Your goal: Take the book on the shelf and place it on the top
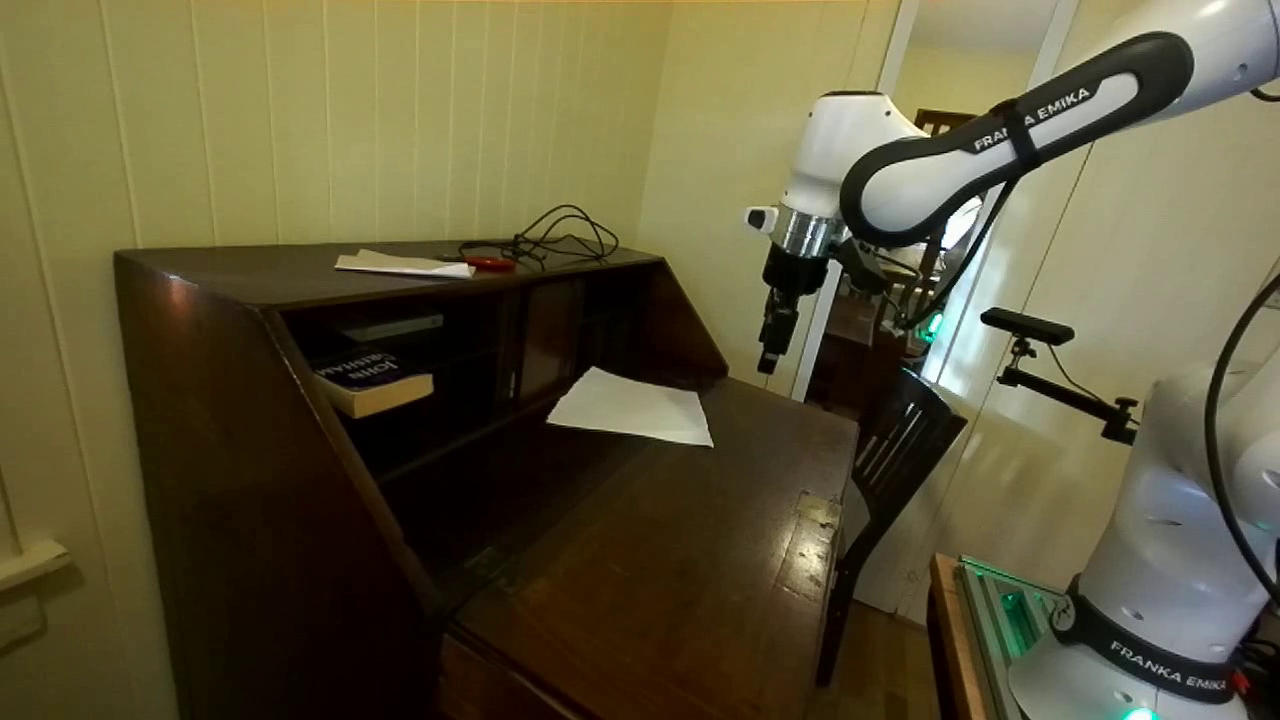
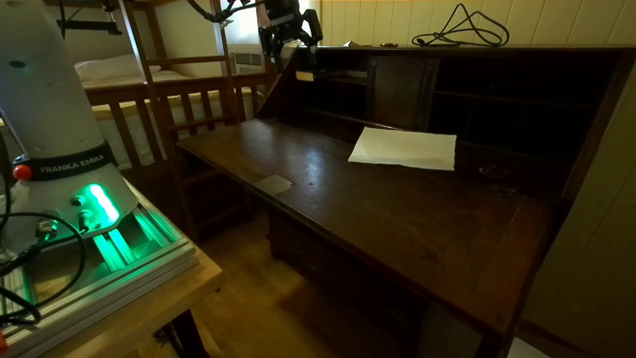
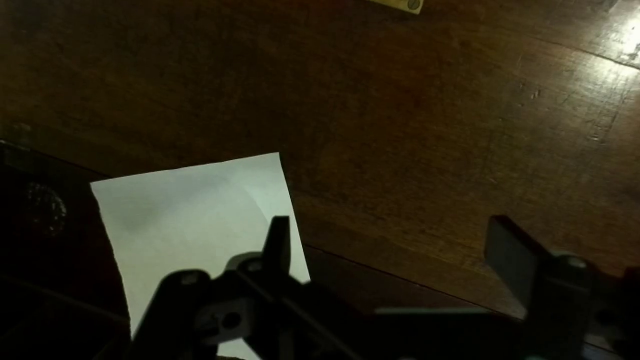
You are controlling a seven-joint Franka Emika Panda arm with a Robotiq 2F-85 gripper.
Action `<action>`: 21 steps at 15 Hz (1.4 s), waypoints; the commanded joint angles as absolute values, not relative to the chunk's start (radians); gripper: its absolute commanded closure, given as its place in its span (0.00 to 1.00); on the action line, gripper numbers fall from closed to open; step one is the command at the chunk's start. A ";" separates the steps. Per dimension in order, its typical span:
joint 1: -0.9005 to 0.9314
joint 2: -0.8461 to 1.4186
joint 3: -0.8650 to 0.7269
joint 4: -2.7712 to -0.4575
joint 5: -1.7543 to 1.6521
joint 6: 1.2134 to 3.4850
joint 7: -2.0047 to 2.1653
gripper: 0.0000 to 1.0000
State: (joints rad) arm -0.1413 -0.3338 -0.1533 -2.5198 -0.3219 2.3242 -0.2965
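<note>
The book (image 1: pixel 375 383) has a dark cover with pale lettering and pale page edges. It lies flat on the shelf (image 1: pixel 468 353) in the left cubbyhole of the desk, its page edge sticking out. It also shows small in an exterior view (image 2: pixel 305 76), partly dark; it is out of the wrist view. The top (image 1: pixel 250 270) is the desk's long uppermost board. My gripper (image 1: pixel 768 365) hangs above the writing surface, pointing down, apart from the book. It also shows in an exterior view (image 2: pixel 295 57). In the wrist view the gripper (image 3: pixel 390 235) is open with nothing between its fingers.
A white sheet (image 1: pixel 635 405) lies on the writing surface (image 2: pixel 397 214). Thin papers (image 1: pixel 400 263), a red object (image 1: pixel 490 263) and a looped black cable (image 1: pixel 560 240) lie on the top. A pale flat item (image 1: pixel 395 326) sits above the book. A chair (image 1: pixel 905 440) stands beside the desk.
</note>
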 commanded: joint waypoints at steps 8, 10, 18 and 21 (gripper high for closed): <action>-0.071 -0.257 -0.160 -2.423 -0.407 2.729 -0.545 0.00; -0.016 -0.252 -0.174 -2.407 -0.352 2.779 -0.642 0.00; 0.059 -0.267 -0.179 -2.395 -0.233 2.809 -0.801 0.00; 0.058 -0.239 -0.144 -2.366 -0.276 2.750 -0.797 0.00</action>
